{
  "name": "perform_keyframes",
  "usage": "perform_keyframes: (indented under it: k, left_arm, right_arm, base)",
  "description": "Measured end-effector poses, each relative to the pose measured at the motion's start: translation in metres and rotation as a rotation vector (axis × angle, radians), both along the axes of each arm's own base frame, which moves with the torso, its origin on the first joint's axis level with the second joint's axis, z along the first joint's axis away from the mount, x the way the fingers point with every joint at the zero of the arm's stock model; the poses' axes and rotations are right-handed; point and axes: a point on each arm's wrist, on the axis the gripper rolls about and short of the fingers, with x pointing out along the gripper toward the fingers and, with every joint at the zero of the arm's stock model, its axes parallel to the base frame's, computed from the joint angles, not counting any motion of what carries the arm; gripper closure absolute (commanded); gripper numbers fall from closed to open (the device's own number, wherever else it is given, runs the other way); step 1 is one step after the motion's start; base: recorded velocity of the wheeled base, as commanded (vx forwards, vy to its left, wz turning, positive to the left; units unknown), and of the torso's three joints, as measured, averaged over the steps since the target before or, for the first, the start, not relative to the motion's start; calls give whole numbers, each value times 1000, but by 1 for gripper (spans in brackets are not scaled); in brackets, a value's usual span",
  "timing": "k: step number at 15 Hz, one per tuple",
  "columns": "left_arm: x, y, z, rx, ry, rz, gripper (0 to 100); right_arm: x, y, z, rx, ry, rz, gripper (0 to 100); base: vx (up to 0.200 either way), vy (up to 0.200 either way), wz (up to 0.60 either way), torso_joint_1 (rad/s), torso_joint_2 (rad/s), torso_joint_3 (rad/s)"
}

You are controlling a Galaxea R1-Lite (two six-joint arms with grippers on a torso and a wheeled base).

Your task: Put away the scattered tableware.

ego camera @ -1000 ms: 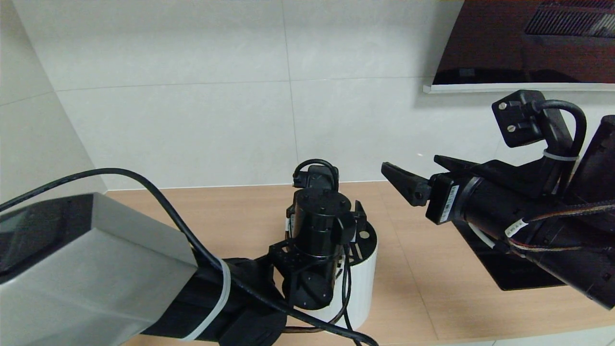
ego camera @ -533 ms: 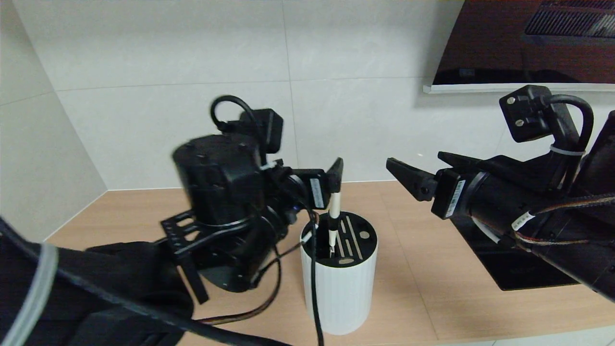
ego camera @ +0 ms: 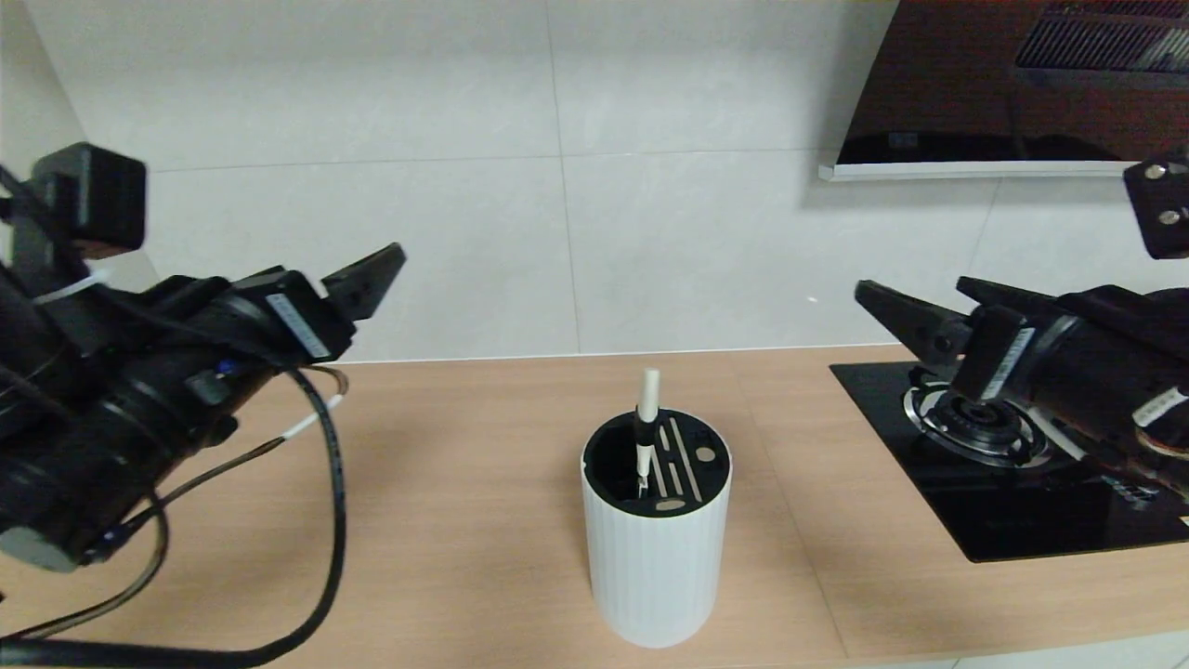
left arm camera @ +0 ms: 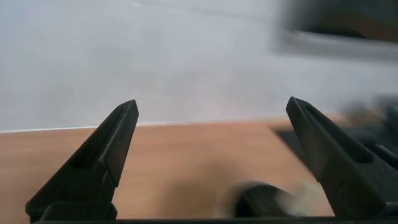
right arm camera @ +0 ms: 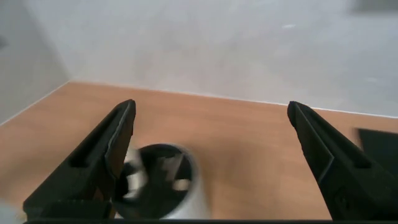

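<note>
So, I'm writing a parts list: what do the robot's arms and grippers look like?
Both are black. The left gripper and right gripper have two tapered, wedge-shaped fingers each. White labels mark the wrists; black cables hang off the left arm.

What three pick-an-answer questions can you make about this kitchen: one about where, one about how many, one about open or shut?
1. Where does the white holder stand? A in a sink; B on the wooden counter; C on a shelf.
2. How many things stick up from it? A three; B none; C one.
3. How is the left gripper? A open, empty; B shut on a spoon; C shut on a plate.
Answers: B, wood lies under it. C, one utensil rises from it. A, it gapes wide with nothing between.
</note>
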Motion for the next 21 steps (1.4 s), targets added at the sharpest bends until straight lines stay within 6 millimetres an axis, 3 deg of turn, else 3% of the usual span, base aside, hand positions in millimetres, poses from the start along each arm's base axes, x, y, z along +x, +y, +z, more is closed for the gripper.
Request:
perform_keyframes:
  k: [3,7,10,13,16,21]
  left_arm:
    - [-42,39,-5,8,-27,38,0]
    - [-120,65,-21,37,15,56,0]
    - [-184,76,-43,79,84,31,0]
    - [-235,85,-61,84,61,37,0]
    - [-253,90,-66,58,-8,154,0]
    - [-262,84,-80,89,-52,291,0]
  right_arm:
    - [-35,-41,-2,-24,-65,-55,0]
    - [-100,-94,-14,-41,-122,-186,0]
    - [-151,-118,-30,-71,-125,-275,0]
    - [-197,-130,-59,-108,-93,-357,0]
    - [-214,-130,-74,-77,-169,-460,0]
    - [-222,-124,-102,-88,-198,-526,0]
  base:
    - [0,0,0,0,0,0]
    - [0,0,0,0,0,0]
    - [0,0,0,0,0,0]
    - [0,0,0,0,0,0]
    - [0,0,0,0,0,0]
    - [0,0,0,0,0,0]
